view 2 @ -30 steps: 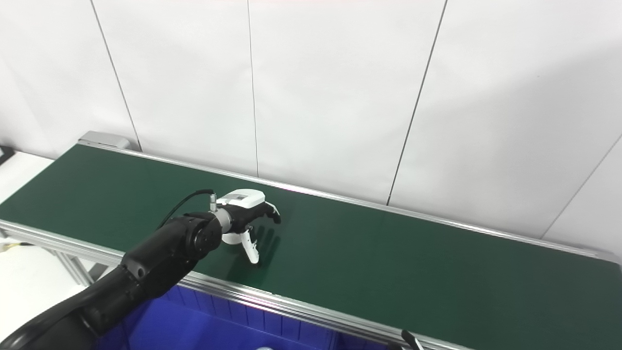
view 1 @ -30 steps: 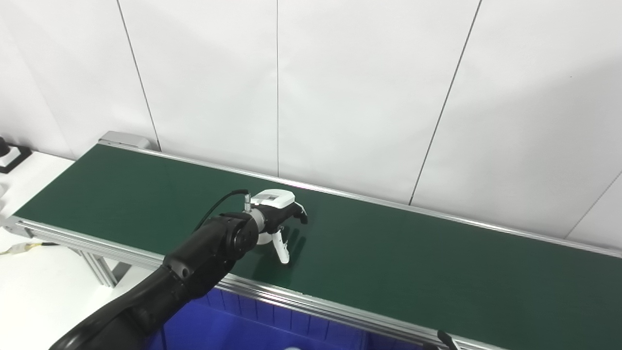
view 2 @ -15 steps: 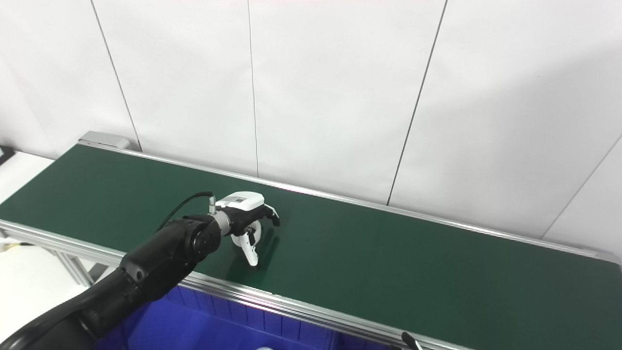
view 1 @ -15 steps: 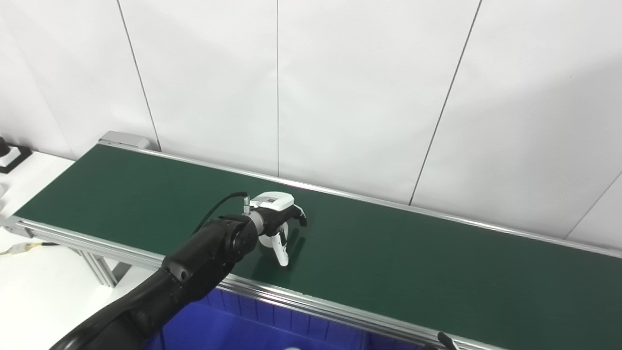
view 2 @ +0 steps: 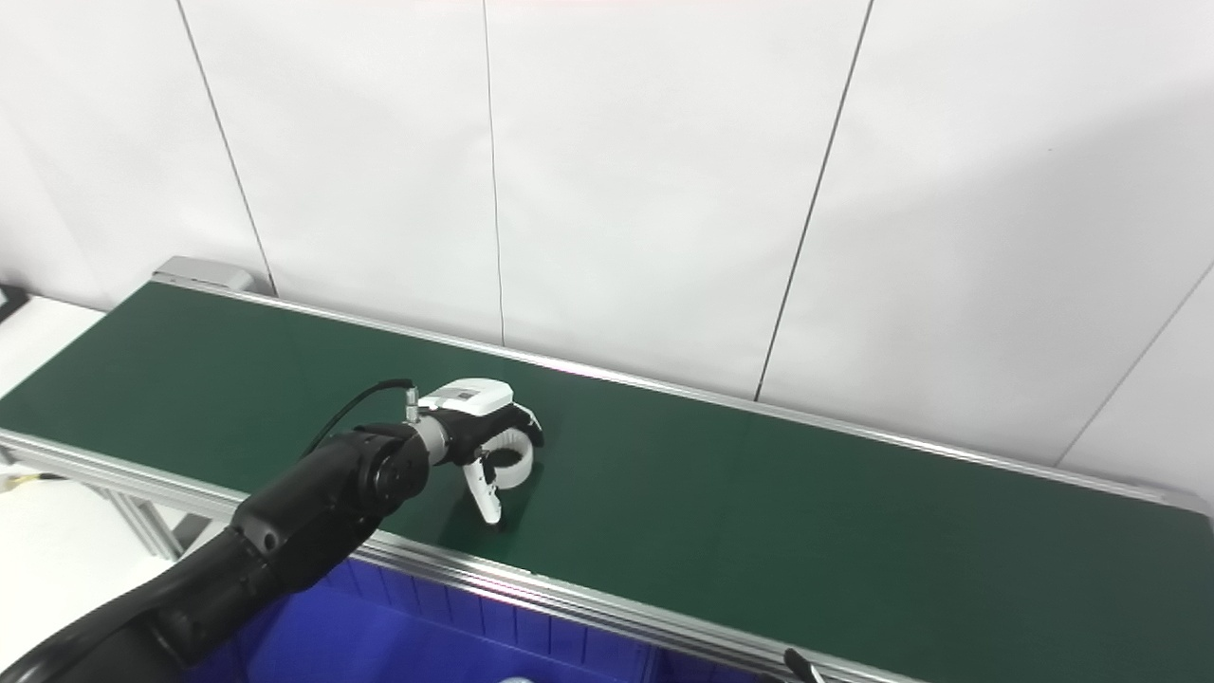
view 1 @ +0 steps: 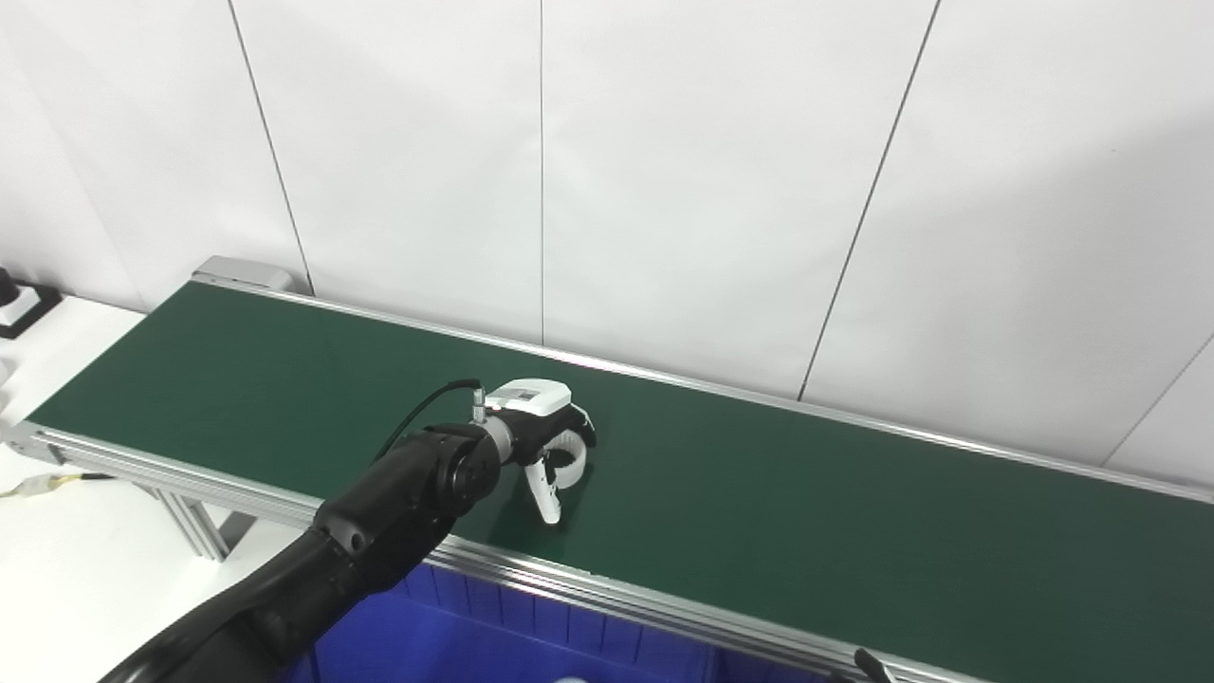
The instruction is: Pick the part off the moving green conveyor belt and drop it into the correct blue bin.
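Observation:
The part is a white ring [view 1: 569,464] lying on the green conveyor belt [view 1: 806,512]. My left hand [view 1: 537,427] hovers just over the ring's left side, white-backed with dark fingers arched over it. The white thumb [view 1: 544,495] points down at the belt on the near side of the ring. The hand is open and I cannot see any finger gripping the ring. The same ring [view 2: 510,464] and left hand [view 2: 479,410] show in the right eye view. Of my right hand only a small dark tip [view 1: 868,661] shows at the bottom edge.
A blue bin [view 1: 493,636] sits below the belt's near aluminium rail [view 1: 607,588], with a speck of something white [view 1: 567,678] at the picture's bottom edge. White wall panels stand right behind the belt. A white table [view 1: 66,560] lies at the left.
The ring has ridden right on the belt, from under my left palm out to beneath the fingertips. The hand has sunk slightly and its fingers have stayed open.

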Available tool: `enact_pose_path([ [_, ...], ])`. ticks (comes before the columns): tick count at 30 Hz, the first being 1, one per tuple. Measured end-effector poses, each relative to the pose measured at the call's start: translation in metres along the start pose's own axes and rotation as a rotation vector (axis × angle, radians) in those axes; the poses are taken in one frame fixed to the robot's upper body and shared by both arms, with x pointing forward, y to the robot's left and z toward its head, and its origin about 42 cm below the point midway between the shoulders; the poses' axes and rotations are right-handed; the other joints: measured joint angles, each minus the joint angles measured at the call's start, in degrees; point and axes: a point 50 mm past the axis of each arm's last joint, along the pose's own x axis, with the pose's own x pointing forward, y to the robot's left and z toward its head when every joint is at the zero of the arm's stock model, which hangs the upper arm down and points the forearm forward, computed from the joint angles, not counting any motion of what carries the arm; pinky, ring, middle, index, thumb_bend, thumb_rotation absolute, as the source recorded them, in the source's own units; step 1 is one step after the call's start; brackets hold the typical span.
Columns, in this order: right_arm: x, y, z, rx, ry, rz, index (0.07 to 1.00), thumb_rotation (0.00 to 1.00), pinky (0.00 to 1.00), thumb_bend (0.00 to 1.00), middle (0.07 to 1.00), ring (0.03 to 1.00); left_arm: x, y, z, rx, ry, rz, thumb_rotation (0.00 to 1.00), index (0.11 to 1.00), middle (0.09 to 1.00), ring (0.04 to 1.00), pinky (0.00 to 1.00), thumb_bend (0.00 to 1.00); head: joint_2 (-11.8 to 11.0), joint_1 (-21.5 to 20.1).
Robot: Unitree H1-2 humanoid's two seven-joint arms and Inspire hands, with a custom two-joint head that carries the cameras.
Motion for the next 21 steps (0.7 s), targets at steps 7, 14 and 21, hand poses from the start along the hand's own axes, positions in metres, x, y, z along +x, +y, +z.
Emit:
enact_pose_path([
  [7, 0.000, 0.000, 0.000, 0.001, 0.001, 0.000, 0.895, 0.64, 0.66, 0.43, 0.792, 0.741, 0.002, -0.004, -0.006, 0.002, 0.005, 0.024, 0.00, 0.709, 0.786, 0.739, 0.77, 0.82, 0.1, -0.1],
  [14, -0.001, 0.000, 0.000, 0.003, 0.000, -0.001, 0.898, 0.65, 0.67, 0.43, 0.795, 0.746, 0.003, -0.006, -0.012, -0.027, -0.003, 0.057, 0.00, 0.466, 0.500, 0.511, 0.76, 0.51, 0.0, 0.0],
  [21, -0.002, 0.000, 0.000, 0.002, 0.000, 0.000, 0.892, 0.65, 0.66, 0.44, 0.790, 0.739, 0.004, -0.008, -0.013, -0.040, -0.022, 0.071, 0.00, 0.510, 0.467, 0.492, 0.71, 0.50, 0.2, -0.2],
])
